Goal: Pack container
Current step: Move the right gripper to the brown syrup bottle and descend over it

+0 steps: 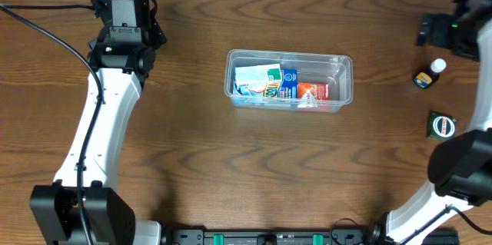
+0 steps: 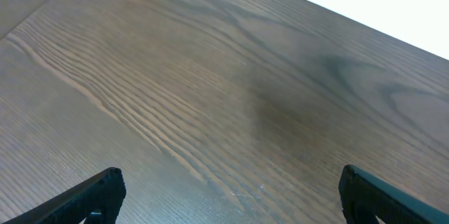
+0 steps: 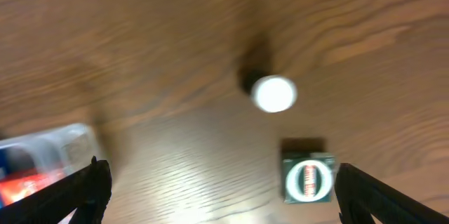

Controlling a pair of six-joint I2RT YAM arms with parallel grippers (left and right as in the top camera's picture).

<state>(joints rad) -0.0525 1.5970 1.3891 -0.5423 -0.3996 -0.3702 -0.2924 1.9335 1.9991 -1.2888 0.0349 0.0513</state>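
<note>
Left wrist view shows the left pincer [image 2: 235,194] spread wide over bare tabletop [image 2: 210,76], empty. The right pincer [image 3: 223,189] gapes equally, gripping nothing, near a white-capped bottle [image 3: 273,93] and dark box [image 3: 306,175]. The clear container [image 1: 288,52] sits mid-tabletop, small cartons [image 1: 269,82] filling its left part, open wood all round.

Container [image 1: 344,62]: clear plastic tub, rectangular, rounded corners, rimmed, shallow. Sits flat on my table [image 1: 192,160], open top up, long side running left to right, near table's middle. Inside, small boxes packed side by side: white-and-teal box [image 1: 257,80] at left end, blue box [image 1: 288,84] mid, red box [image 1: 309,91] beside it. Right end bare. My right wrist view catches one corner, blurred, blue and red showing through wall.
</note>
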